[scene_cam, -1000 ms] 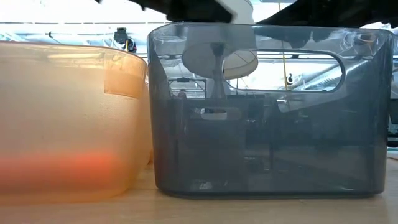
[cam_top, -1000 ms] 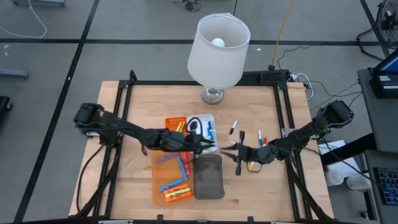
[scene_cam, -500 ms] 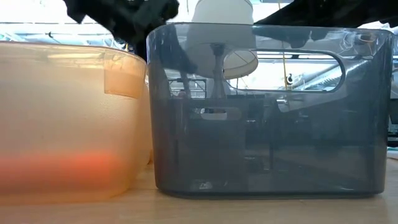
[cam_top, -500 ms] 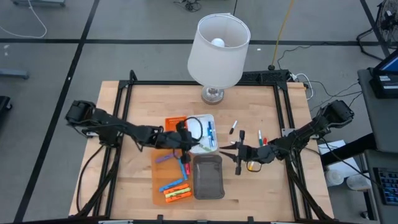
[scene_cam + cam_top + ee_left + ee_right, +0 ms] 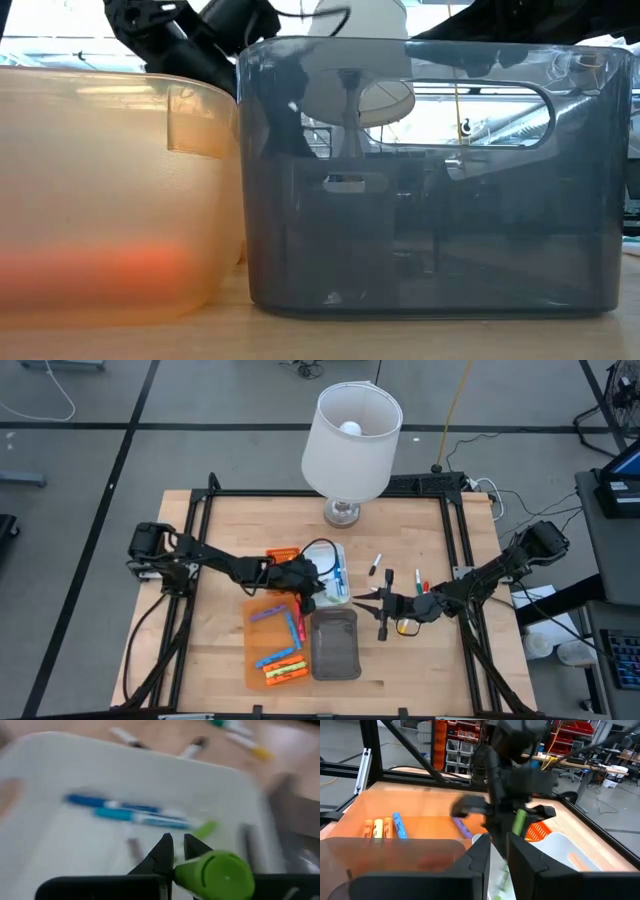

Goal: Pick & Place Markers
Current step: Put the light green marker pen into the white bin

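Green marker (image 5: 214, 872) clamped upright in the left hand (image 5: 174, 851); 2 blue markers (image 5: 127, 813) lie flat below

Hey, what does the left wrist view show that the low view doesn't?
Only the left wrist view shows the left tool shut on a green marker over the white tray, which holds blue markers, with more markers lying on the table beyond.

Only the low view shows the walls of the orange bin and the grey bin, side on, and the lamp behind them.

Both share the left arm; the low view shows only its dark links above the bins.
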Tool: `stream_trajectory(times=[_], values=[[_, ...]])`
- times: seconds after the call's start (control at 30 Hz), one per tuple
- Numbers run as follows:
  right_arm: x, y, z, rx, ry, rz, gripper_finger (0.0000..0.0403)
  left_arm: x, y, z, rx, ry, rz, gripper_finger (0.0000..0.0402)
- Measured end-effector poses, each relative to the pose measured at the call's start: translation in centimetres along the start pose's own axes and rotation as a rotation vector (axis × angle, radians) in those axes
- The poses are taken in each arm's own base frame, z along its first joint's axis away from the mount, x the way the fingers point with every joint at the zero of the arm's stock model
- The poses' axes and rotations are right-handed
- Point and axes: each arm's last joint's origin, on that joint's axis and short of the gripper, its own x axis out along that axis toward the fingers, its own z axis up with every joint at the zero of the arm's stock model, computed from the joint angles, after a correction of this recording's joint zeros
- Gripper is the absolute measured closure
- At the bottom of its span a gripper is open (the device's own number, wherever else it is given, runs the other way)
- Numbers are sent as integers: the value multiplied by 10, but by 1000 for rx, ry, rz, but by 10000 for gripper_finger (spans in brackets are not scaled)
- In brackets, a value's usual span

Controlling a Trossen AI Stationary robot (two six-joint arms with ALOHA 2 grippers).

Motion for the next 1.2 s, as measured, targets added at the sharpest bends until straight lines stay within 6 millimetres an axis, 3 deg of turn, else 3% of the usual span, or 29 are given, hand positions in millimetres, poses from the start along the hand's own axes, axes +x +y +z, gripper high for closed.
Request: stream_trajectory(times=[0.2,0.53,0.73,1.0,1.2], values=[[0,0,0,0,0,0,356,0,11,2,-53,-55,200,369],[0,0,0,-2,3,0,355,-13,-14,13,73,-202,439,369],[0,0,-1,-5,6,0,356,-19,-22,15,108,-220,423,368],[0,0,-1,-5,6,0,355,-15,-25,13,117,-154,216,312],[0,0,-1,-5,6,1,355,-15,-26,15,103,-168,187,288]])
